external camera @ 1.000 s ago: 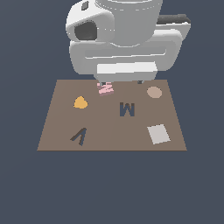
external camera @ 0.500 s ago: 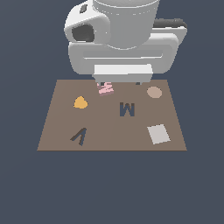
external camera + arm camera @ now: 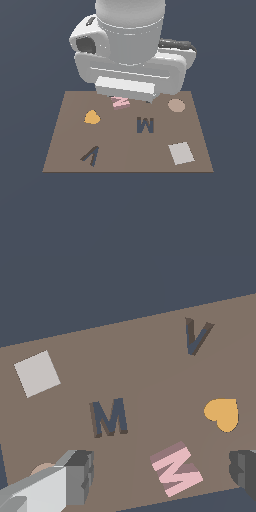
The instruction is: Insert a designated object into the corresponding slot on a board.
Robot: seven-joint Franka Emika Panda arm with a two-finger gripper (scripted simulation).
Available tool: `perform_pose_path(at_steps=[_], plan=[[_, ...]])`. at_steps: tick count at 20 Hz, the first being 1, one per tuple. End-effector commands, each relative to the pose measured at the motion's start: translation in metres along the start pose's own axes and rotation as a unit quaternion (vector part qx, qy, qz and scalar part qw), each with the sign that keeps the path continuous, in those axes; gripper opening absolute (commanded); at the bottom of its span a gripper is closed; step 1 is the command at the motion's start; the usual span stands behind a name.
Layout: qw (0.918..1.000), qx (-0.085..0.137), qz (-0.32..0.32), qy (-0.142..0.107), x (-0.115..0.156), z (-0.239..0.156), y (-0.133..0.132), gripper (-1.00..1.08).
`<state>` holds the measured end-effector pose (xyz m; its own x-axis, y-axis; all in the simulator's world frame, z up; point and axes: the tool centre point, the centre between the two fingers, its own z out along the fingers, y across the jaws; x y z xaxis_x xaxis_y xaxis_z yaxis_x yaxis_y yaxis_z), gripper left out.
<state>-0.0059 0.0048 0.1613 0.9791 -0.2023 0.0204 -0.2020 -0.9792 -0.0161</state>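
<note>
The pink M-shaped block (image 3: pixel 176 468) lies flat on the brown board (image 3: pixel 150 376), apart from the dark M-shaped slot (image 3: pixel 109 417). My gripper (image 3: pixel 162 474) hangs open above the block. One finger (image 3: pixel 80 476) and the other finger (image 3: pixel 245 470) stand wide on either side of the block, and neither touches it. In the exterior view the arm's hand (image 3: pixel 127 87) covers part of the block (image 3: pixel 120 103). The slot (image 3: pixel 145 125) lies nearer the middle of the board (image 3: pixel 65 150). My fingertips are hidden in that view.
A dark V-shaped cutout (image 3: pixel 90 156) sits near the board's front, on the exterior view's left. An orange rounded piece (image 3: pixel 92 118), a tan disc (image 3: pixel 176 105) and a pale grey square (image 3: pixel 181 153) also lie on the board.
The arm's hand has come down slightly over the pink block and now covers more of it. The block and the other pieces have not moved.
</note>
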Motion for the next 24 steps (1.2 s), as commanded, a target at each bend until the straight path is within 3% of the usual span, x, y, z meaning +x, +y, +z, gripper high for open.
perform_pose_path(at_steps=[1,6,10,17,24], plan=[[0.9993,-0.001,0.037,0.000,-0.003,0.007,0.006,1.00],[0.9918,-0.003,0.128,-0.001,-0.012,0.025,0.020,1.00],[0.9772,-0.006,0.212,-0.001,-0.023,0.042,0.032,1.00],[0.9375,-0.009,0.348,-0.002,-0.046,0.070,0.046,1.00],[0.8965,-0.011,0.443,-0.003,-0.064,0.090,0.052,1.00]])
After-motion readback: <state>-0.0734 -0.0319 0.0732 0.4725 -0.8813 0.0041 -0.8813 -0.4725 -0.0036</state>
